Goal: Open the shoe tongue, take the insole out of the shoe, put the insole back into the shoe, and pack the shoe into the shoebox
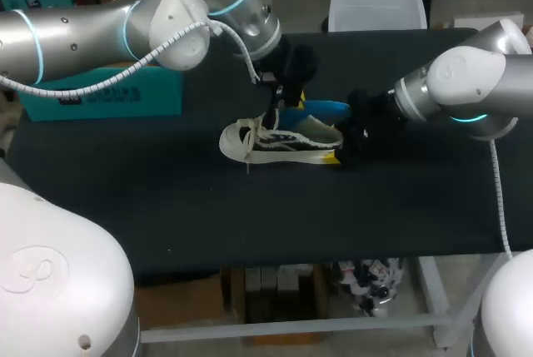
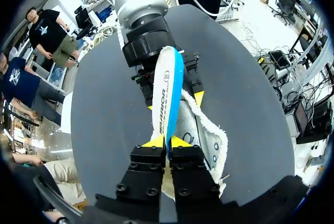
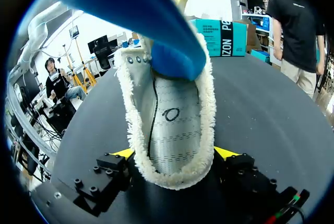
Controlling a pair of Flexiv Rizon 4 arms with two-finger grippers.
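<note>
A white and black shoe [image 1: 279, 141] with a fleecy lining lies mid-table, toe to the left. My right gripper [image 1: 348, 139] holds its heel, one yellow-tipped finger on each side of the fleecy collar [image 3: 172, 174]. My left gripper [image 2: 167, 141] is shut on the edge of a blue insole [image 2: 167, 88], held above the shoe [image 2: 206, 132]. In the head view the insole [image 1: 321, 110] slants up behind the shoe, under the left gripper [image 1: 287, 95]. Its blue end [image 3: 175, 57] hangs over the shoe's opening. The teal shoebox [image 1: 108, 91] stands at the table's back left.
The black table [image 1: 250, 215] has free room in front of the shoe and to both sides. My left arm reaches across over the shoebox toward the middle. A white plastic bin [image 1: 375, 7] stands at the far edge.
</note>
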